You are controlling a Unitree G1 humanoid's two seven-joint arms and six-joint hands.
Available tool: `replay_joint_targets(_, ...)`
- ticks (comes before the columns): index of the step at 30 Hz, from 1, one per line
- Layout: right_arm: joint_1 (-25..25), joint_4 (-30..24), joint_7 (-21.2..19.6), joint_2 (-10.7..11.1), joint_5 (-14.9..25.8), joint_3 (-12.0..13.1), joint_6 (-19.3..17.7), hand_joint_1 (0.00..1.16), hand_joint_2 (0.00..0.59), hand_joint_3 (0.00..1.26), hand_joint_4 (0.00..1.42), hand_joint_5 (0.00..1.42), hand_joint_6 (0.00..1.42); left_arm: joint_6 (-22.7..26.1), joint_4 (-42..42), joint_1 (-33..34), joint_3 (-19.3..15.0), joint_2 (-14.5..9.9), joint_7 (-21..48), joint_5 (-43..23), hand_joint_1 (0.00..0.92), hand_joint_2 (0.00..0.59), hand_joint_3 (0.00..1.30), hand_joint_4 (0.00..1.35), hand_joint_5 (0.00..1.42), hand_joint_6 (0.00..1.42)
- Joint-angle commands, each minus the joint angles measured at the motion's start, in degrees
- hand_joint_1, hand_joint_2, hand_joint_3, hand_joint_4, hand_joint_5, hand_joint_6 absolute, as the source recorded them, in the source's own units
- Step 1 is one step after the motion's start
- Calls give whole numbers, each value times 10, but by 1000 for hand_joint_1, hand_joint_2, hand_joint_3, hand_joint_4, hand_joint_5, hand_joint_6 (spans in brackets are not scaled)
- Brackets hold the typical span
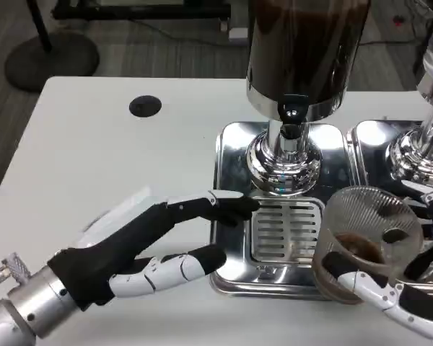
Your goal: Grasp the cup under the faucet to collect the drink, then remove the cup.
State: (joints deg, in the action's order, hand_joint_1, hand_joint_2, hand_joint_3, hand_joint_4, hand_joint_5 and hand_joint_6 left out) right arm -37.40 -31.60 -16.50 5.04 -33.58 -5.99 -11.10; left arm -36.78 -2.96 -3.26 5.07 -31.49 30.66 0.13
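— What do we have in our right hand [390, 292]?
— The ribbed cup [368, 241], fingers wrapped round it, just right of the drip tray [234, 277], clear of the faucet [292, 112].
— And our left hand [155, 249]?
— Fingers spread, holding nothing, tips reaching the tray's left edge.

dispenser [296, 79] blocks rear, grate [285, 229] open

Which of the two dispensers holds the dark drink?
The dispenser at centre, above the slotted drip tray: its tank looks dark brown. The other dispenser, at the right edge, shows only its chrome base.
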Motion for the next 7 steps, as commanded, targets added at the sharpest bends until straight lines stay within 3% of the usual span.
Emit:
replay_joint_targets(1,1,-16,-5,-3,0,0,-23,779,202,570,670,865,997,3,-1,0,-3,-2,5,-2,0,173,264,270,305,269)
replay_joint_targets(7,0,-17,-5,-3,1,1,-24,779,202,572,670,865,1015,5,0,-1,-2,-1,6,-4,0,173,264,270,305,269)
